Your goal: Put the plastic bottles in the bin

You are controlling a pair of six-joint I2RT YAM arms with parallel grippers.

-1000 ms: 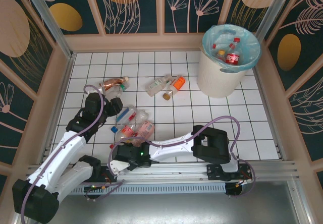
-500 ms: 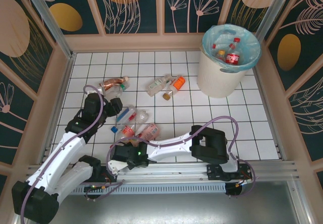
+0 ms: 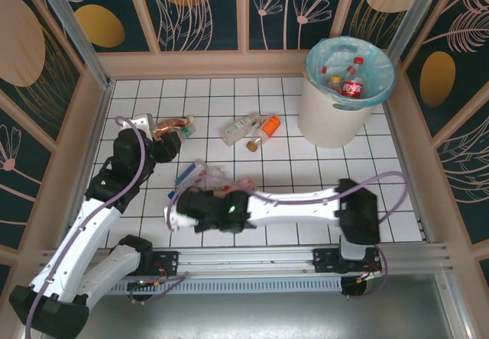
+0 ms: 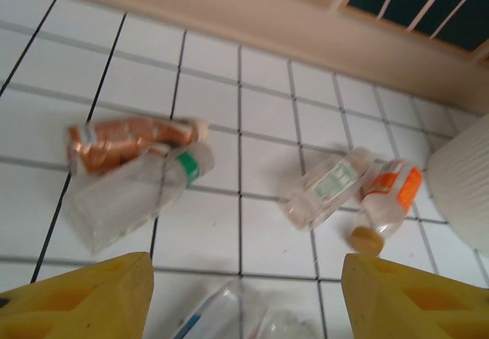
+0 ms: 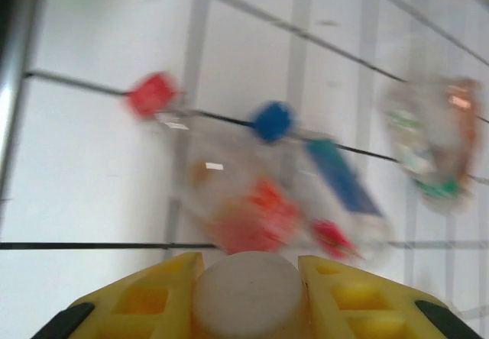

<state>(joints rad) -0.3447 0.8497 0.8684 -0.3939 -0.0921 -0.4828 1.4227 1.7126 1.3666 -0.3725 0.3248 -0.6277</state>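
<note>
From above, we see the bin far right, with plastic bottles inside it. One has a red label whose white script is too small to read. Well left of the bin, the left gripper sits just beside a copper-labelled bottle.

In the left wrist view, its fingers stand wide apart around nothing. That bottle lies ahead, and an orange-labelled bottle lies near the bin's wall. The print is blurred.

In the right wrist view, the right gripper is clamped on a round white end. Beyond it lie a red-capped bottle and a blue-capped bottle, their labels unreadable.
</note>
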